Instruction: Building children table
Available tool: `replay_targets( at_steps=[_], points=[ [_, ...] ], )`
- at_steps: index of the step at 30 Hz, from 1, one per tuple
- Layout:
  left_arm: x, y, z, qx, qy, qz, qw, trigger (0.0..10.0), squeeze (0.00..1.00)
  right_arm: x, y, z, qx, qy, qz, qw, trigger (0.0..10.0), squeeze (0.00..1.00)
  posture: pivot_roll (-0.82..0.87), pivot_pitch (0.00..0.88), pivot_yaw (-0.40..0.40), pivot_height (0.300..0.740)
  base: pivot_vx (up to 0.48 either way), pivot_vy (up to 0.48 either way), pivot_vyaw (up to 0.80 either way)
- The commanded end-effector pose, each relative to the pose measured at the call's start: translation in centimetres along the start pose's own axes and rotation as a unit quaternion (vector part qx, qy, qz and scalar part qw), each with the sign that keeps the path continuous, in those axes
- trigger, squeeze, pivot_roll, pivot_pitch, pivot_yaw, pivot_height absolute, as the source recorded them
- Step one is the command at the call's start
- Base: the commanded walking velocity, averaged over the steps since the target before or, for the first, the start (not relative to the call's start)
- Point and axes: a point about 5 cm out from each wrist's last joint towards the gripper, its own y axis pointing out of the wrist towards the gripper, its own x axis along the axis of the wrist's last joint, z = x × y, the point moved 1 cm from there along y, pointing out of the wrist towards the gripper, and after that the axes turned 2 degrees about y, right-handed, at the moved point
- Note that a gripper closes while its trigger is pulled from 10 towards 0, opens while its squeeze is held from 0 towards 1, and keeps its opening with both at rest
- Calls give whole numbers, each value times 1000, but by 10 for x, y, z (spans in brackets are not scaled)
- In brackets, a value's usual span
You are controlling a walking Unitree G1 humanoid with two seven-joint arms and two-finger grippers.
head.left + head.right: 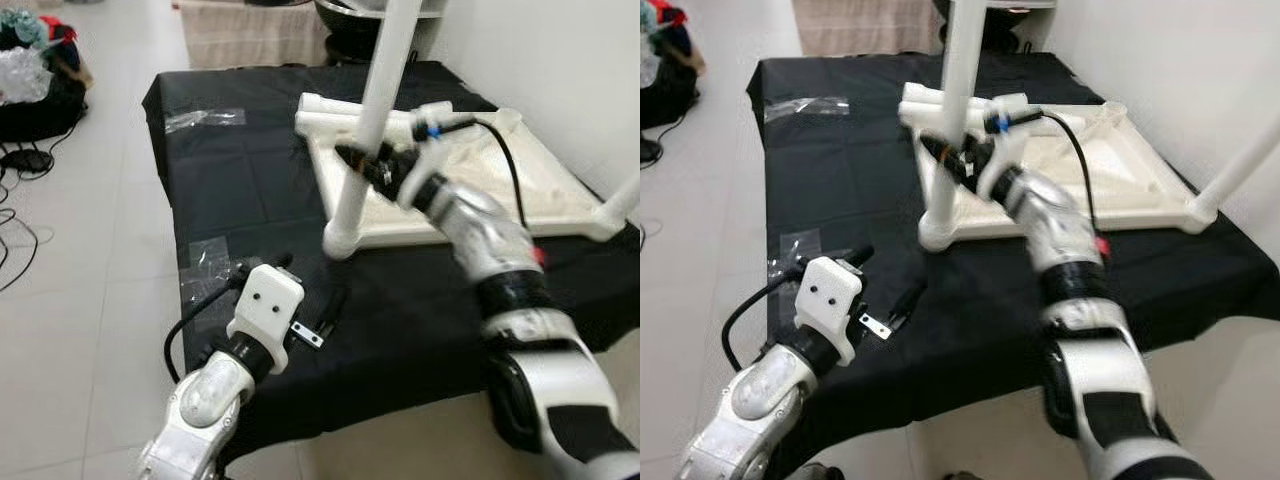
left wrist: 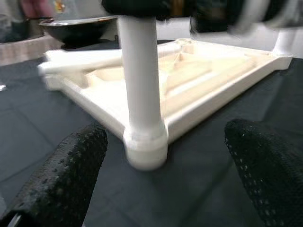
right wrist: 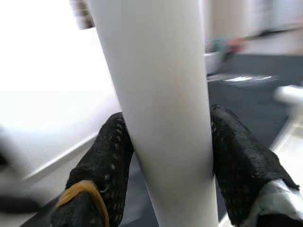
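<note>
"What is the right gripper (image 3: 165, 156) doing?"

"It is squeezing the white leg (image 1: 368, 130). One black finger is pressing on each side of it, partway up. The leg is standing up in the near corner of the upside-down table top (image 1: 470, 180)."

"And the left gripper (image 2: 165, 175)?"

"It is hanging open and holding nothing, low over the black cloth (image 1: 250, 200), just in front of that same leg."

"How should it do this well?"

"I think it should be keeping the leg straight up and pushing or turning it slowly into the corner, so it is not leaning. Another leg (image 1: 620, 200) is sticking up at the near right corner."
</note>
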Motion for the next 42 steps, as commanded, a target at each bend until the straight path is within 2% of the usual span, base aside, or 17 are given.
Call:
replay_targets(
  at_steps=[1,17,18,20,21,25,29,30,31,32,33,34,36,37,39,40,42],
  points=[
    [-2,0,-2,-4,-1,3,1000,10000,0,0,7,11,56,7,3,998,10000,0,83,104,-120,740,0,0,0],
    [-2,-1,-3,-6,-3,4,1000,10000,0,16,33,27,116,-3,-24,993,10000,0,86,108,-120,740,0,0,0],
    [-1,-1,-2,-5,-2,4,1000,10000,0,15,35,27,108,-3,-25,994,1843,0,87,108,-121,740,0,0,0],
    [-1,-1,-2,-4,-2,4,1000,10000,0,14,37,27,103,-3,-25,994,1843,0,87,108,-122,740,0,0,0],
    [-1,-1,-1,-2,-1,5,1000,10000,0,13,38,23,71,-1,-29,997,0,0,86,108,-122,740,0,0,0],
    [-1,-1,0,-2,-1,5,1000,10000,0,11,38,15,25,-6,-26,999,0,0,86,108,-122,740,0,0,0],
    [-1,-1,-1,-2,-1,4,1000,10000,0,9,34,-12,-135,-10,-33,990,0,0,83,110,-120,740,0,0,0],
    [-2,-1,-1,-2,-1,4,1000,10000,0,8,28,-23,-198,-11,-39,979,0,0,82,111,-118,740,0,0,0],
    [-2,-1,-1,-2,-1,4,1000,10000,0,8,28,-23,-198,-11,-39,979,0,0,82,111,-118,740,0,0,0],
    [-2,-1,0,-2,-1,5,1000,10000,0,5,6,-48,-363,-1,-43,931,0,0,80,111,-116,740,0,0,0],
    [-2,-1,0,-2,-1,5,1000,10000,0,4,-2,-55,-412,2,-45,910,0,0,80,111,-116,740,0,0,0],
    [-2,-1,0,-2,-1,5,1000,10000,0,4,-2,-55,-412,2,-45,910,0,0,80,111,-116,740,0,0,0],
    [-2,-1,-1,-3,-1,5,1000,10000,0,3,-18,-64,-491,-11,-42,870,0,0,80,111,-116,740,0,0,0],
    [-2,-1,-1,-3,-1,5,1000,10000,0,3,-18,-64,-491,-11,-42,870,0,0,80,111,-116,740,0,0,0],
    [-2,-1,-1,-4,-1,4,1000,10000,0,4,-33,-68,-565,-24,-45,824,0,0,80,109,-115,740,0,0,0],
    [-2,-1,-1,-4,-1,4,1000,10000,0,4,-33,-68,-565,-24,-45,824,0,0,80,109,-115,740,0,0,0],
    [-2,0,-2,-5,-2,4,1000,10000,0,2,-39,-65,-619,-16,-60,783,0,0,79,104,-113,740,0,0,0]
  ],
)
